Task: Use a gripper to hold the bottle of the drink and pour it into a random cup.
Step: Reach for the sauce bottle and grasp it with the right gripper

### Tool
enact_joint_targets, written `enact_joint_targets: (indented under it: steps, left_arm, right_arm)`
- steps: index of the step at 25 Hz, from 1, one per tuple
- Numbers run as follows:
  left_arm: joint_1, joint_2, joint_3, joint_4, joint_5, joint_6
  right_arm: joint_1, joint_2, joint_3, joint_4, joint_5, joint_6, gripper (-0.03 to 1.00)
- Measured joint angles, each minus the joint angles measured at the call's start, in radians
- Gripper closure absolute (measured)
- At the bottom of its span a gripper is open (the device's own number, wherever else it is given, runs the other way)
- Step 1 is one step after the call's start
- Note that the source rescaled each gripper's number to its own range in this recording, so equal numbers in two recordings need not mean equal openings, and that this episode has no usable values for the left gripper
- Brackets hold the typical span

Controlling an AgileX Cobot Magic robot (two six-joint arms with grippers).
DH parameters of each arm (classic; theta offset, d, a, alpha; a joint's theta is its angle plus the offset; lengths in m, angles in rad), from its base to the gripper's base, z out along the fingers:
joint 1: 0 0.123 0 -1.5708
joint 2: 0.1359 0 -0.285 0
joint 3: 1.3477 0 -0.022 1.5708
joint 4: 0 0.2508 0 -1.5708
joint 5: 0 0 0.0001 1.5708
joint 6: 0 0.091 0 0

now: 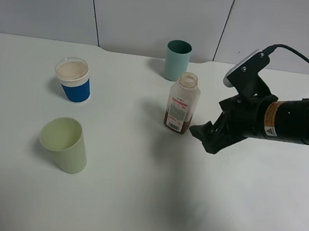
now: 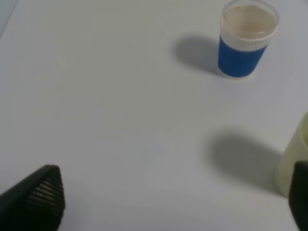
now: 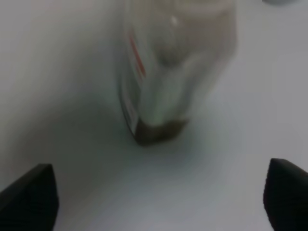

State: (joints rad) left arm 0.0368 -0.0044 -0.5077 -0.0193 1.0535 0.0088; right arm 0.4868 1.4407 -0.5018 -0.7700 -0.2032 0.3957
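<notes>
My right gripper (image 1: 203, 138) hangs low over the white counter (image 1: 133, 202), just beside the bottle of the drink (image 1: 182, 104) and not touching it. The two fingers are spread wide with nothing between them. In the right wrist view the bottle stands ahead of the fingers, blurred by closeness, so I judge the step in hand to be the approach before the grasp. The bottle stands upright near the middle of the counter. Its wide mouth looks uncapped, and the brown drink fills only the lowest part under the white-and-pink label. I come at it from the side, fingers level with the lower body, because a side hold leaves the mouth free and lets me tip the bottle by rolling the wrist. The teal-green cup (image 1: 177, 59) stands upright just behind the bottle, the nearest vessel and an easy target for pouring. The blue-sleeved cup with a clear lid (image 1: 73, 79) and the pale yellow-green cup (image 1: 64, 144) stand well apart on the far left side. The lid would block any pour into the first. My left gripper (image 2: 171, 197) is also spread and holds nothing. It looks down over those two left cups, out of the way of the work. Next I would need to slide forward until the bottle sits between the fingers, then close gently, since thin plastic may buckle or slip.
</notes>
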Motion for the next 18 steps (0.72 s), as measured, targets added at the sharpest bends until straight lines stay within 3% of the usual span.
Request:
enact_joint_targets:
  steps: [5, 10, 18]
  left_arm:
    - [0.0, 0.0, 0.0, 0.0, 0.0, 0.0]
    - [0.0, 0.0, 0.0, 0.0, 0.0, 0.0]
    - [0.0, 0.0, 0.0, 0.0, 0.0, 0.0]
  right_arm:
    - [0.0, 0.0, 0.0, -0.003, -0.004, 0.0, 0.3]
    - [0.0, 0.0, 0.0, -0.003, -0.004, 0.0, 0.02]
    - [0.0, 0.0, 0.0, -0.004, -0.004, 0.047, -0.03]
